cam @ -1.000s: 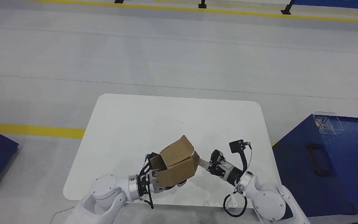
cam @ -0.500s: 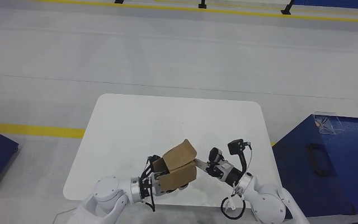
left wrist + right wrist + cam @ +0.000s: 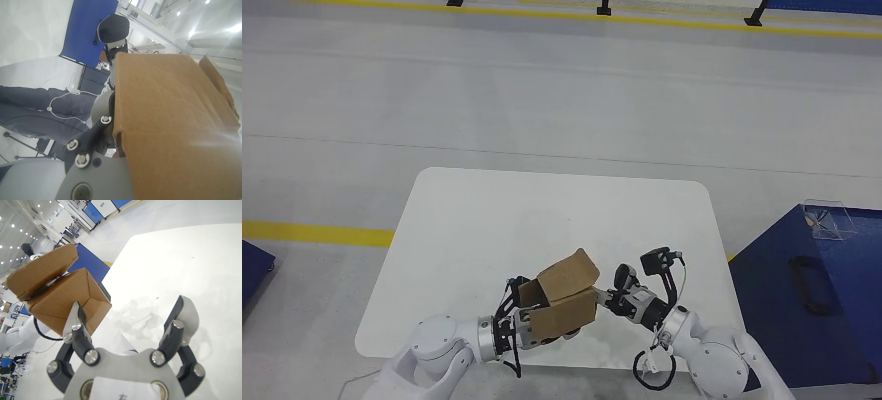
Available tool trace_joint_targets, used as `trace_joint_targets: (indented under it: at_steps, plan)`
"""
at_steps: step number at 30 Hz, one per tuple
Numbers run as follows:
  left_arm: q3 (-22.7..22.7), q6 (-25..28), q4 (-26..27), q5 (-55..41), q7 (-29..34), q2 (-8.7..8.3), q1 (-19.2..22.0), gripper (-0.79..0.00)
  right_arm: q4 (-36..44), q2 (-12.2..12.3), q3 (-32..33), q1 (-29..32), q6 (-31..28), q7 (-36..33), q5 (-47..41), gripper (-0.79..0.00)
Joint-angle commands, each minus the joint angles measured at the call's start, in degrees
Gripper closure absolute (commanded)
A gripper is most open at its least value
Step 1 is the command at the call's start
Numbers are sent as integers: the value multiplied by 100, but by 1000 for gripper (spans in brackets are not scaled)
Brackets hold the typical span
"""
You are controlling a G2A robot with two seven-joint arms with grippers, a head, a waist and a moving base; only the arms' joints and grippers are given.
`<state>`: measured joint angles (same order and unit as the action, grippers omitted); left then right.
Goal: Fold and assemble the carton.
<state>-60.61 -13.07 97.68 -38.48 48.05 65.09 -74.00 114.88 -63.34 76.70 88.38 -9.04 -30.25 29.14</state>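
"Carton (image 3: 564,292) first: where is it?"

"Above the near edge of the table (image 3: 542,210), about midway along that edge. It is tilted and lifted off the white top. It is plain brown cardboard, only partly formed. From the right wrist its flap (image 3: 43,270) stands open above the boxed part, and the end toward that camera is closed, its panels folded in."

"What carries it?"

"The left gripper (image 3: 525,318), also at the table's near edge, left of the middle. It is clamped on the carton's left end. From its own wrist the cardboard lies close in front and hides the fingertips."

"And the other one?"

"The right gripper (image 3: 602,298) sits over the same near edge, right of the middle, at the carton's right end. Its fingers (image 3: 74,315) are spread wide, with bare table showing between them. One finger lies at the carton's lower corner; whether it touches the cardboard I cannot tell."

"Anything else round the table?"

"A blue cabinet (image 3: 812,290), just beside the table's right side."
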Motion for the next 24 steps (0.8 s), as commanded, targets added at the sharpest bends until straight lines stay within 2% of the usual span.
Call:
trace_joint_targets:
  at_steps: [1,9,13,18,24]
  plan:
    - [6,-10,-2,-2,3,1,9,0,-27,-4,-13,-13,-34,13,-107,-785]
    - [20,1,-13,-64,41,8,39,0,-129,-12,203,24,-17,338,-474,-785]
    - [-7,18,-21,-94,68,4,26,0,-305,7,396,76,110,246,-551,-785]
    - [-17,24,-33,-83,83,-3,-10,0,-380,3,154,37,105,-71,-471,-785]
    - [-11,25,-20,-59,81,-7,-32,0,-299,-23,-56,-40,34,-12,-537,-785]
